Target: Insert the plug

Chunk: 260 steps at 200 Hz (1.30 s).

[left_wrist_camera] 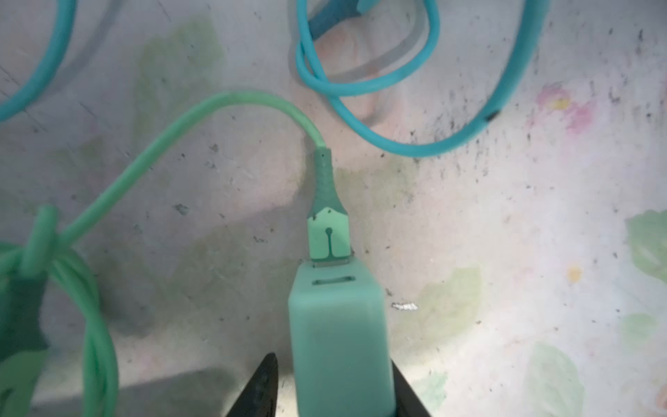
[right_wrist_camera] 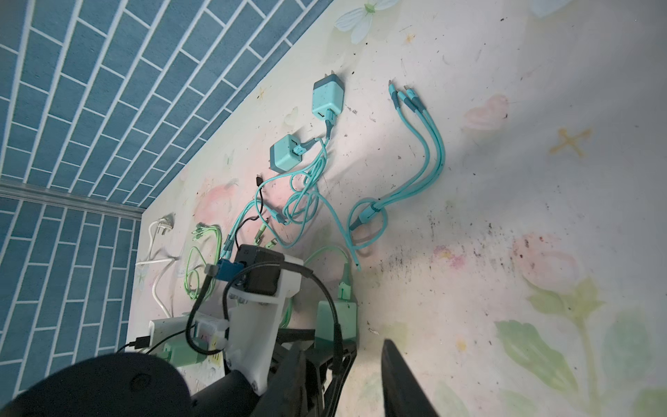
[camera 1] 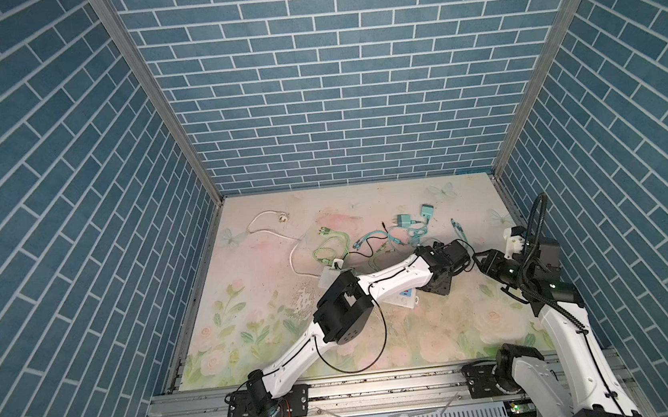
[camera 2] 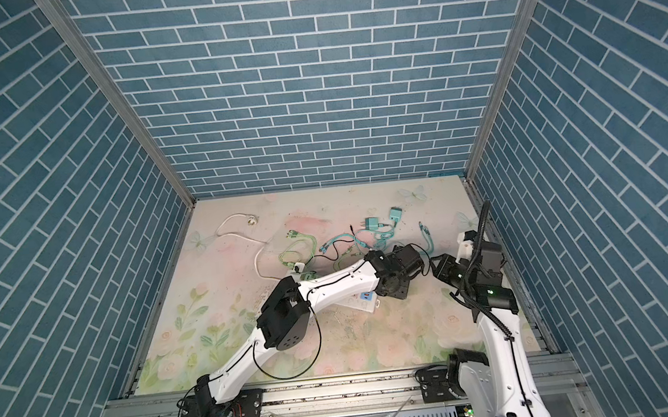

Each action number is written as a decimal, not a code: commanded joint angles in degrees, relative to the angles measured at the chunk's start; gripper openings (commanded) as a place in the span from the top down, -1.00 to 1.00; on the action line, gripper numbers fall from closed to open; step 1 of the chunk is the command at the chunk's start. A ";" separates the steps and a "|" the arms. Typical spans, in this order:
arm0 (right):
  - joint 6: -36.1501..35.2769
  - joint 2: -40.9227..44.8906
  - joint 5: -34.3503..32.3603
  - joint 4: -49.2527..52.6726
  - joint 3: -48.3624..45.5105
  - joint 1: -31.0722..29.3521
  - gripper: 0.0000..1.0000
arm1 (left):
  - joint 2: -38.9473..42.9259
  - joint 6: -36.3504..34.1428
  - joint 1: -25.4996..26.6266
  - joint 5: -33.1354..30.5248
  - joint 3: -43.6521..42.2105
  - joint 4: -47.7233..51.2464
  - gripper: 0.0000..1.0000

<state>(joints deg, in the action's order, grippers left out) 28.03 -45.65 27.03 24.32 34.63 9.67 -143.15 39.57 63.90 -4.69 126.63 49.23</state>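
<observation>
Step in hand: acquisition of the plug. The mint-green square wall adapter [left_wrist_camera: 337,317] has a green USB connector [left_wrist_camera: 329,238] seated in its face and a green rubber cable [left_wrist_camera: 180,144] looping away. It sits between the black fingers of the left claw [left_wrist_camera: 332,361], right of centre on the floral-printed worktop [camera 1: 440,333]. One finger lies against the adapter's side, but a thin line of light shows at the other, so a firm clamp cannot be confirmed. The adapter's prongs are hidden. The right claw [camera 1: 478,262] hovers just beside the left one, with its fingers apart and empty. The white plastic power strip [camera 1: 404,299] lies partly under the left forearm, near the adapter. Next move, as judged: secure the grip and lift the adapter clear of the turquoise cables [left_wrist_camera: 433,148] nearby. Then turn the prongs toward a free socket on the strip and press straight in. The trailing cable is likely to drag, so the right claw may need to steady the strip.
</observation>
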 commanded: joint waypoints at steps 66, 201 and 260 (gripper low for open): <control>-1.65 0.83 0.95 -1.05 -1.35 0.30 0.29 | -2.28 -0.90 -0.49 0.44 1.52 1.39 0.25; -1.66 -0.08 3.81 -2.04 -1.49 0.26 0.29 | -1.99 -5.54 -0.97 0.30 1.94 1.19 0.52; -1.51 -0.28 6.44 -2.82 -1.44 0.17 0.28 | 8.20 -16.49 -2.10 2.99 -7.32 -7.13 0.63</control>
<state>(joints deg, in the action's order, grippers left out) 28.03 -45.80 30.79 23.05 34.13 9.72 -142.61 29.85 62.94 -2.70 124.51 46.37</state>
